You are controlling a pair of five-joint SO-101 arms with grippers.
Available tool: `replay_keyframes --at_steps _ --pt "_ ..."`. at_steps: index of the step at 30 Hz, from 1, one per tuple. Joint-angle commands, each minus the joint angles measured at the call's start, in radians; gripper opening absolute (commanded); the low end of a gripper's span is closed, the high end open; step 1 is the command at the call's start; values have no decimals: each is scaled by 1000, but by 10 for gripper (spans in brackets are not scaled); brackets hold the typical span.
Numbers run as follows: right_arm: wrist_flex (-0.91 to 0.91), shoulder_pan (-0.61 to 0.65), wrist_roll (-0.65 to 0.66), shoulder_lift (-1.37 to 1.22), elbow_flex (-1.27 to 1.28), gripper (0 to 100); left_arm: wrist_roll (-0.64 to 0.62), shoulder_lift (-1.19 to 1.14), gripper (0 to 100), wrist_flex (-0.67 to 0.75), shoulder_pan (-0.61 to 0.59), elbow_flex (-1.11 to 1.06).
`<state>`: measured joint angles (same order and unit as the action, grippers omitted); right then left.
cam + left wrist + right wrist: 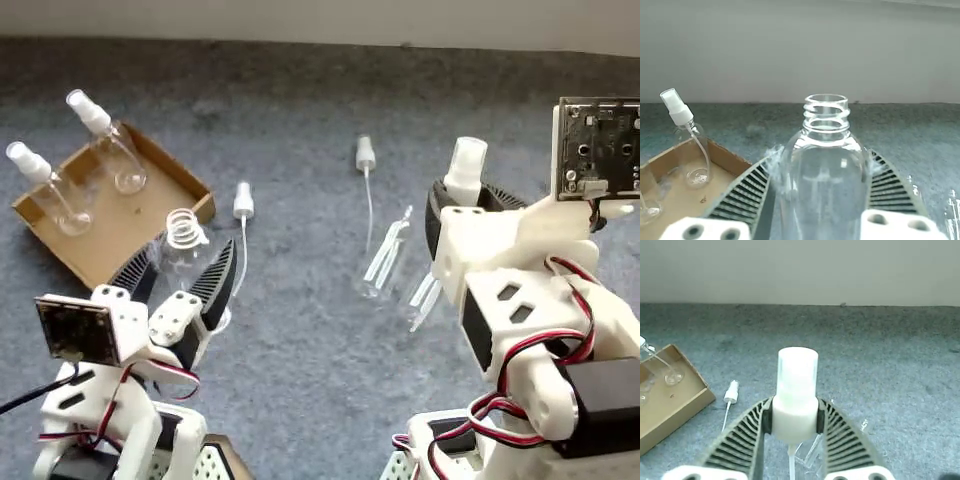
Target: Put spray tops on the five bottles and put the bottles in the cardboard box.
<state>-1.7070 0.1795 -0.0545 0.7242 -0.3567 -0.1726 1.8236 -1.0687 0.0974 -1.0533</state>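
My left gripper (pixel 185 262) (pixel 822 165) is shut on a clear bottle (pixel 182 228) (pixel 825 150) held upright just beside the cardboard box (pixel 120 228), its threaded neck bare. My right gripper (pixel 466 192) (pixel 796 412) is shut on a white spray top (pixel 467 158) (pixel 796 385), tube hanging down, above two clear capless bottles (pixel 385 255) (pixel 425 297) lying on the cloth. Two bottles with spray tops (pixel 108 140) (pixel 48 188) stand in the box (pixel 725 157) (pixel 670 405). Two loose spray tops (pixel 243 203) (pixel 365 153) lie on the cloth between the arms.
Grey cloth (pixel 300 110) covers the table, with open room along the far side and at the right. A pale wall (pixel 800 270) rises behind the far edge. One loose spray top (pixel 731 391) lies close to the box's corner.
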Motion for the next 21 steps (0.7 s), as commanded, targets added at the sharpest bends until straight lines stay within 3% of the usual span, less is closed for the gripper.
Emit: replay_keyframes --at_steps 1,7,10,14,21 --pt "91 10 11 35 93 5 3 -7 147 206 -10 -101" --pt "274 10 11 102 343 5 3 -7 147 551 -7 -326" --pt "387 10 11 148 470 5 3 -7 147 666 56 -410" --pt "538 10 9 203 624 5 14 -7 147 715 185 -464" --pt "748 10 11 268 783 5 173 -7 147 752 344 -533"
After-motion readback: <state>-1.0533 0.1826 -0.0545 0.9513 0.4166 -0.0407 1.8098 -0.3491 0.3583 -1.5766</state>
